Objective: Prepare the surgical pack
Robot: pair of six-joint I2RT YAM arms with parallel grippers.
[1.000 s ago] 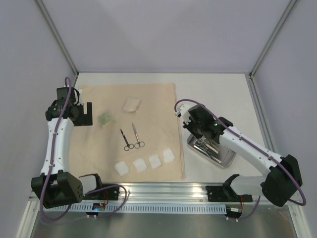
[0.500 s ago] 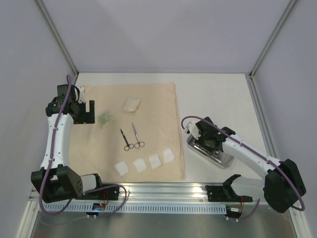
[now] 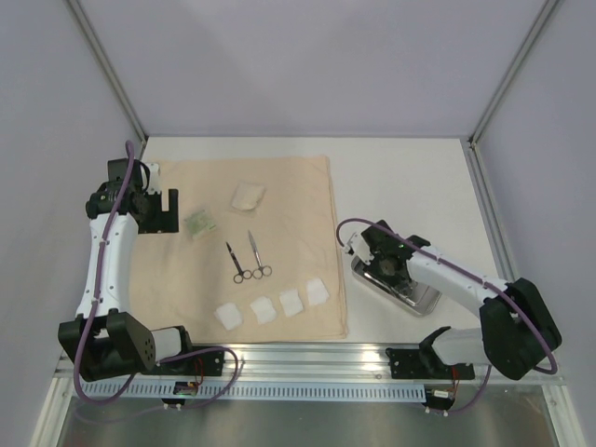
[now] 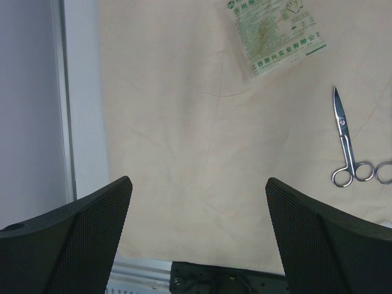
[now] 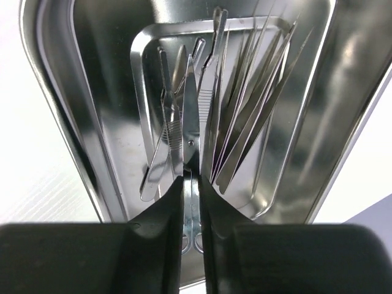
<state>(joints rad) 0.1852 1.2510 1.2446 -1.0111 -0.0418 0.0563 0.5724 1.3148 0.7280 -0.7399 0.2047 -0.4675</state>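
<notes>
Spread mid-frame, the cloth (image 3: 279, 200) bears two scissors (image 3: 250, 261) and four gauze squares (image 3: 277, 306). Lower right, the right gripper (image 5: 191, 187) has its jaws nearly together astride a third pair (image 5: 190, 122) in the steel tray (image 3: 424, 300); whether they grip cannot be told. The left gripper (image 4: 197, 196) holds its jaws wide apart. Transfers and wrapping likely remain.

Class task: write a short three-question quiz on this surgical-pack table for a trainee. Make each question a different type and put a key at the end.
1. How many white gauze squares lie along the near edge of the beige cloth?
2. True or false: the steel tray sits on the cloth.
3. The left end effector is: A) shut on a gauze square; B) open above the cloth's left edge; C) inside the tray.
Key: 1. Four. 2. False: it stands on the bare table, right of the cloth, with the right end effector reaching into it. 3. B.
</notes>
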